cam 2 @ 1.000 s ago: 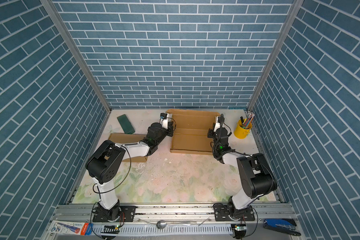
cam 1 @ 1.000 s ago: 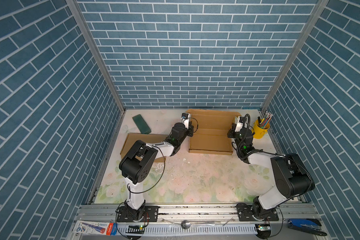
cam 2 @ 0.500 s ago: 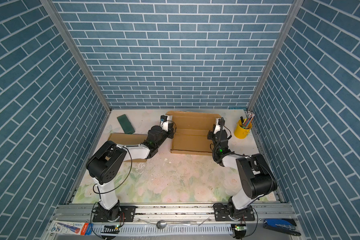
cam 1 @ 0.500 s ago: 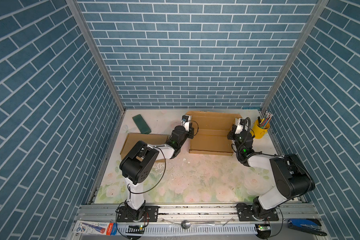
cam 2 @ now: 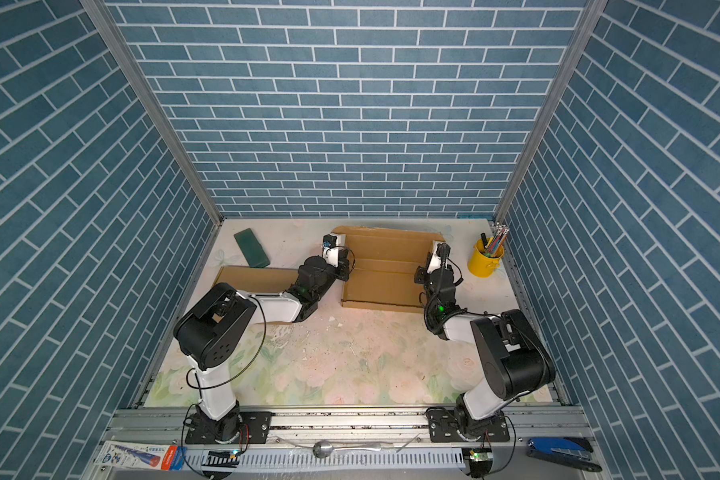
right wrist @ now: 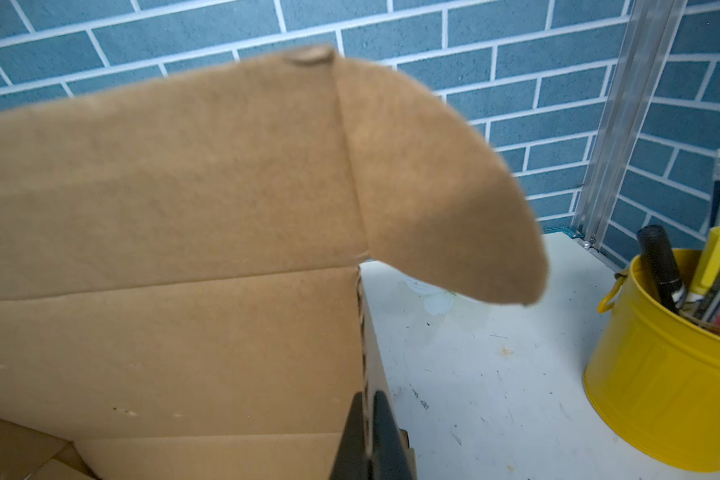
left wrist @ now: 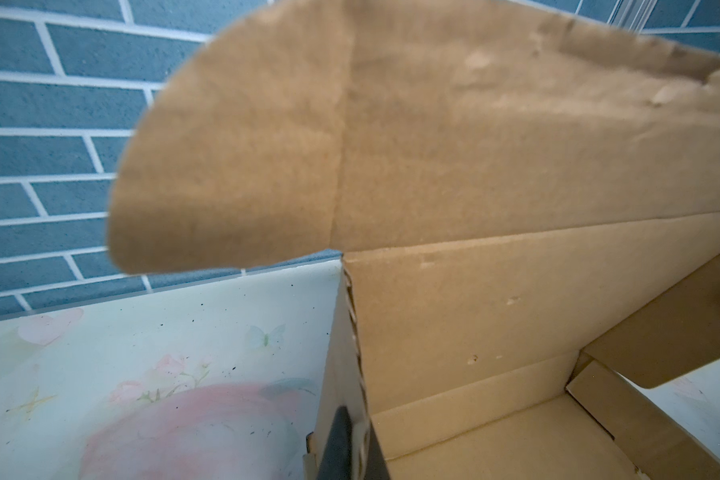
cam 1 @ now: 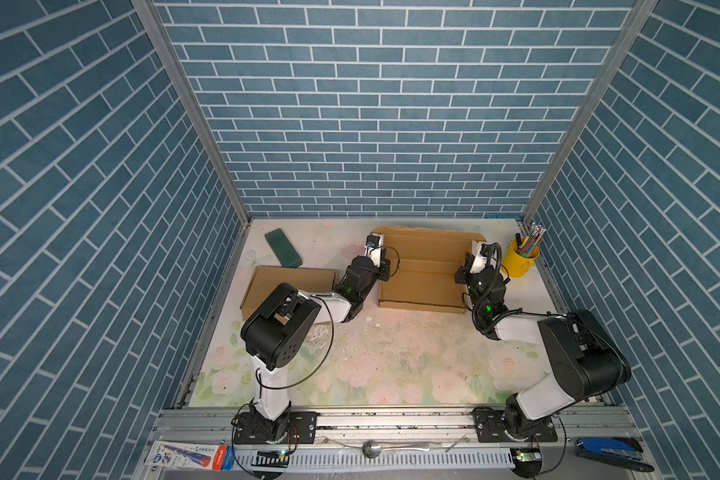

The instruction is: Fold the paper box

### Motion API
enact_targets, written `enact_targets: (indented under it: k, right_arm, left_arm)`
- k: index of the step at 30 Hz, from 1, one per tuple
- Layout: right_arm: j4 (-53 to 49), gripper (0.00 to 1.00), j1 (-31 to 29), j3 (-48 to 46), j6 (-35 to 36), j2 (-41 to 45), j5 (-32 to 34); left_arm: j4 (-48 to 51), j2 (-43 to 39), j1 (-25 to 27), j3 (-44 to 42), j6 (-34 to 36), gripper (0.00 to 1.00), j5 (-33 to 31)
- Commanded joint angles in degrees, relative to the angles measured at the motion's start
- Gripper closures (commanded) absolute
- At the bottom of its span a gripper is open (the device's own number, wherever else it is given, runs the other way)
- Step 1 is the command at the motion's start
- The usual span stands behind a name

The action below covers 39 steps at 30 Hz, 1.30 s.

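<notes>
- A flat dark green block (cam 1: 284, 248) (cam 2: 252, 248) lies at the far left of the worktop (cam 1: 391, 365), near the back wall and well apart from both grippers.
- Just in front of it a flat sheet of cardboard (cam 1: 275, 286) (cam 2: 250, 276) lies on the worktop; the left arm reaches across its right end.
- The left gripper (left wrist: 356, 432) (cam 1: 381, 266) is at the left side of the paper box. In the left wrist view its dark fingers (left wrist: 336, 446) are closed tight on the raw, ribbed edge of the box's left wall, one finger on each face.
- The paper box (cam 1: 422, 266) (cam 2: 385, 266) (left wrist: 495, 332) (right wrist: 184, 332) sits at the middle back of the worktop, between the two grippers. Its base lies flat, its back panel stands up toward the brick wall, and a rounded flap juts out at each end of that panel.
- The right gripper (right wrist: 368, 415) (cam 1: 466, 270) is at the right side of the box. Its fingers (right wrist: 387, 440) pinch the ribbed edge of the right wall in the same way, with no gap showing.
- A yellow bucket (cam 1: 518, 266) (cam 2: 484, 264) (right wrist: 661, 395) holding pens and pencils stands upright to the right of the box, near the right arm but not touching the box.
</notes>
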State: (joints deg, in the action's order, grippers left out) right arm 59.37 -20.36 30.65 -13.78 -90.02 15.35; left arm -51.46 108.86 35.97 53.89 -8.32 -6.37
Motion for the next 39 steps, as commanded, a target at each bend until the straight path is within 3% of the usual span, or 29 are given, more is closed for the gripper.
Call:
enact_targets:
  k: [1,19,33,39]
  right_arm:
    - [-0.83,1.0,-2.15,-2.15,-2.87,0.39,-3.67]
    - [-3.94,1.0,-2.49,-7.04,-3.67,4.77,-3.83]
    - [-15.87,1.0,-2.41,-8.33,-1.82,12.86,-9.31]
    - [-27.18,0.88,-1.74,-6.44,-1.16,19.62,-12.09]
  left_arm:
    - [5.49,1.89,2.53,-2.52,0.08,1.0,5.46]
    - [8.18,-0.88,4.11,-8.34,0.58,1.0,5.76]
    - [9.21,-4.24,4.2,-11.02,1.99,1.0,3.05]
    - [8.22,-4.93,4.38,-12.09,1.99,1.0,-0.21]
